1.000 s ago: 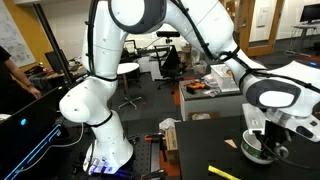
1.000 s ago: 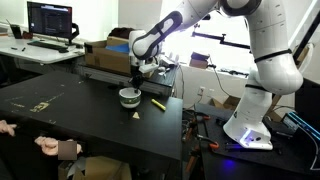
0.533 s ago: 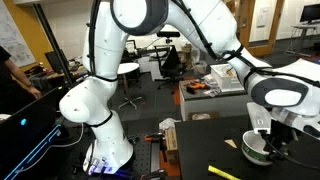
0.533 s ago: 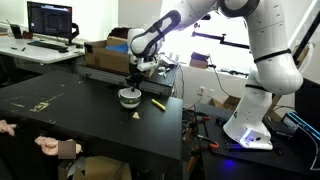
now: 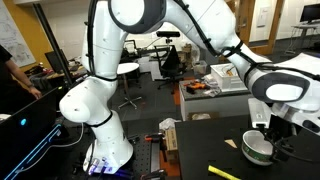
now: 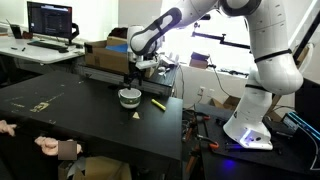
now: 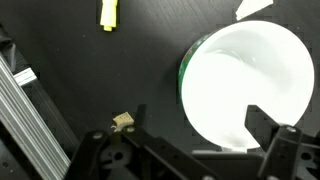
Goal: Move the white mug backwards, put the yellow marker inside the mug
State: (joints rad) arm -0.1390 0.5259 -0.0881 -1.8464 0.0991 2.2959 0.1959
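I am looking at one white mug (image 5: 256, 148). It is standing upright on the dark table (image 5: 200, 135) with its open top facing up, and nothing is inside it. In the wrist view the mug (image 7: 235, 85) is showing a thin green line down its side.

There is one yellow marker (image 6: 157, 103). It is lying flat on the table near the mug, not touching it. In the wrist view only its end (image 7: 109, 13) is showing, well apart from the mug.

One small white scrap (image 6: 136, 113) is lying on the table just beside the mug. A brown box (image 6: 103, 48) is sitting behind the mug.

I have one claw (image 5: 274, 146). It is hanging right over the mug, pointing straight down. My two fingers are standing wide apart and are not squeezing anything. In the wrist view one finger (image 7: 268, 128) is showing in front of the mug's white inside, and the other finger is sitting off to the side of the mug over bare table.

My one white arm (image 6: 250, 30) is reaching out from my base, bending over the table and dropping down to the mug.

Since a moment ago my claw has been lifting up and sliding a little off the mug, so more of the mug is showing now. The mug and the marker are staying where they were.
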